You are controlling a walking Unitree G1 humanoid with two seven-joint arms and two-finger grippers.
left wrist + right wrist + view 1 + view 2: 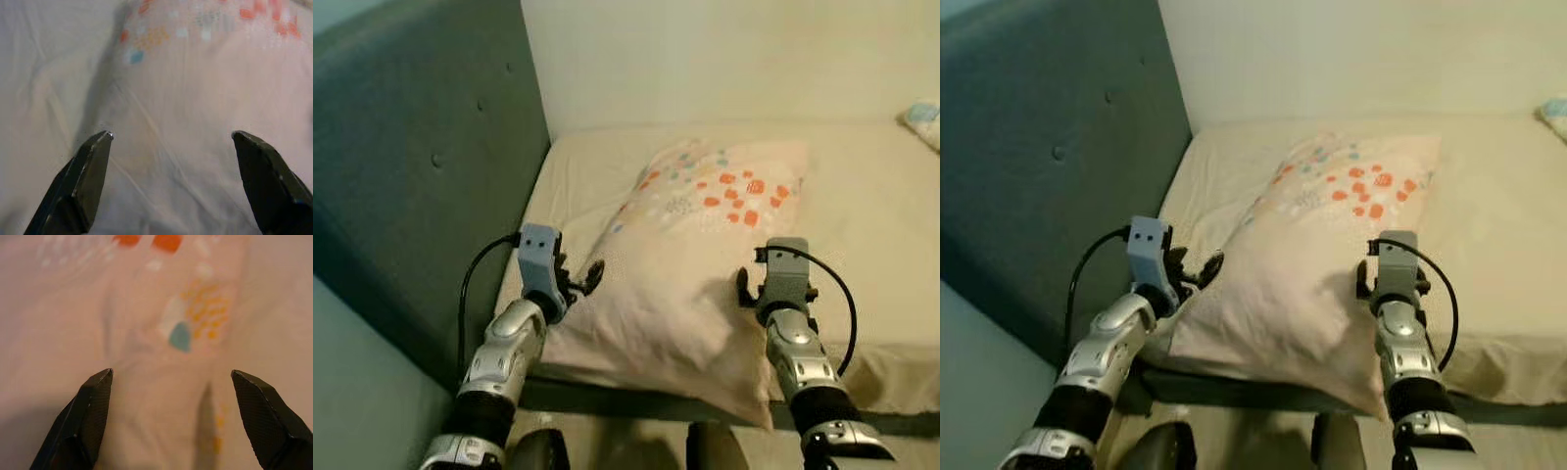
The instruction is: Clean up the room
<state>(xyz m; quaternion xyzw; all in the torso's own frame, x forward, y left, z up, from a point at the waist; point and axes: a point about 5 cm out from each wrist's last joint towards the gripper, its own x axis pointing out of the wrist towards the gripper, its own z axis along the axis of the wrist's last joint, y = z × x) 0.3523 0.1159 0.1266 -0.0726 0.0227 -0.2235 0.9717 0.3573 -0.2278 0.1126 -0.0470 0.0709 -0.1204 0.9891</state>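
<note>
Pillow (695, 264): lies on bed (862, 206) by headboard (411, 176), near corner overhanging the edge. Left gripper (171, 147), right gripper (171, 382): fingers spread, flanking it, nothing held. Tidying seemingly unfinished; pillow probably needs straightening.

pillow (690, 264) on bed (871, 225); headboard (411, 166) left

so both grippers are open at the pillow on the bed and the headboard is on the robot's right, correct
Not quite. The headboard is on the robot's left, as the left eye view shows. The rest holds: the left gripper and right gripper are both open at the pillow, which lies on the bed.
</note>
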